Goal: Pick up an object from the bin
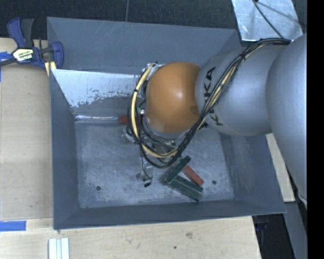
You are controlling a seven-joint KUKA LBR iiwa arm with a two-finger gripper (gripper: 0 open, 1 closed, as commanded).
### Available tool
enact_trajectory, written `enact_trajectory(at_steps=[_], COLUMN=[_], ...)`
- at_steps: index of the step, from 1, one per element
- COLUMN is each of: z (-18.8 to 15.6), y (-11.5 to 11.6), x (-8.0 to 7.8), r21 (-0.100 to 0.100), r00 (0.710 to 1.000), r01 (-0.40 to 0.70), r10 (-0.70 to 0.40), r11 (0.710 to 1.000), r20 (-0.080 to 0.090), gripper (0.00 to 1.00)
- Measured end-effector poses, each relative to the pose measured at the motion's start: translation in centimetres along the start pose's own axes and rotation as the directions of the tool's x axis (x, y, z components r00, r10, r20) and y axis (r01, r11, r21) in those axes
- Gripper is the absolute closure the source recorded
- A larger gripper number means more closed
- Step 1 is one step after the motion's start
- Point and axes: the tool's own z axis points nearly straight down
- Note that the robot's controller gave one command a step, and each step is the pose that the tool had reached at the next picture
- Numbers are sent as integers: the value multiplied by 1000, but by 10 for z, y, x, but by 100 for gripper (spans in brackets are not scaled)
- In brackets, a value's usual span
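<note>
Grey metal bin [65, 144] took up the middle of the frame, its floor scuffed and mostly bare. The arm [248, 96] came in from the right edge and reached over the bin's centre. Its rounded orange cover [170, 96] sat on the wrist, and looped yellow and black cables [137, 107] hung around and below it.

The end effector [146, 178] hung low over the floor at lower centre, just under the cable loops. Its tip was small and partly hidden by the wiring, so I could not tell whether it was apart or together, or whether it was clamped on anything.

Contents of the bin:
- A small cluster lay at lower centre-right, just right of the end effector. It was made up of flat dark green bars [184, 188] crossing each other at angles, with a red-orange piece [193, 176] lying against them on the right side. These were the nearest things to the end effector, close beside it. Contact was not clear.
- A small red piece [122, 120] lay near the back wall at upper centre-left, by the cables and well apart from the cluster.
- There were two dark specks on the floor, one at lower left [99, 188] and one at the right [213, 183] past the cluster. They were too small to identify.
</note>
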Motion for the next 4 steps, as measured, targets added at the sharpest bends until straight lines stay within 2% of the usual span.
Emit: enact_trajectory(at_steps=[1, 2, 3, 4], z=[19, -11, 42, 40], y=[-52, -145, -147, -148], x=[-25, 25, 57, 56], r21=[0, 1, -4, -4], r00=[999, 994, 952, 953], r01=[-35, 106, -305, -303], r10=[35, -106, 305, 303], r11=[999, 994, 952, 953], r20=[6, 2, -2, 1], gripper=[0, 0, 0, 100])
